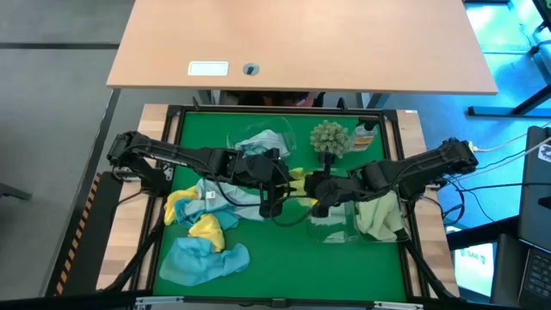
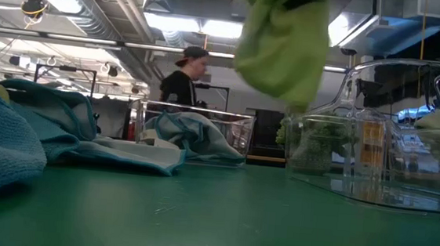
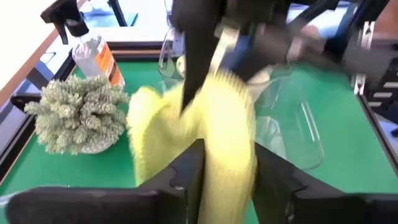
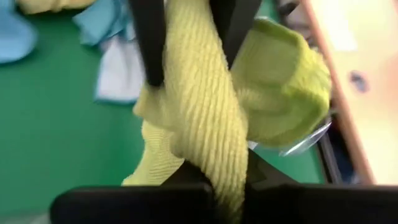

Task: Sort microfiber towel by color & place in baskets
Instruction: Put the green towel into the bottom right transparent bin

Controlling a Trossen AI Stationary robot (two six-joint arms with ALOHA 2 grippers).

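A lime-green microfiber towel hangs in the air between my two grippers over the middle of the mat; the low view shows it lifted clear. My left gripper and my right gripper meet there, the right one shut on this towel, the left one opening. Yellow towels and light blue towels lie in a heap on the left of the mat. Three clear baskets stand on the mat: the far one holds a pale blue towel, the right one holds pale green cloth, and a third stands next to it. My left gripper is letting go of a bunched strip of the lime-green towel between its two fingers, coming slanted down from the table's left. The towel is clear of the mat. Several folds run between the fingers. My right gripper's fingers show just beyond, on the same towel. My right gripper pinches the bunched towel between its two fingers, coming slanted down from the table's right. The cloth runs on from there toward the left gripper's fingers, with a loose lobe bulging to one side. The towel is lifted clear.
A spiky grey-green ball and an orange-labelled spray bottle stand at the far edge of the green mat. A light wooden table lies beyond. A person stands in the room behind. Bare mat lies near the front edge.
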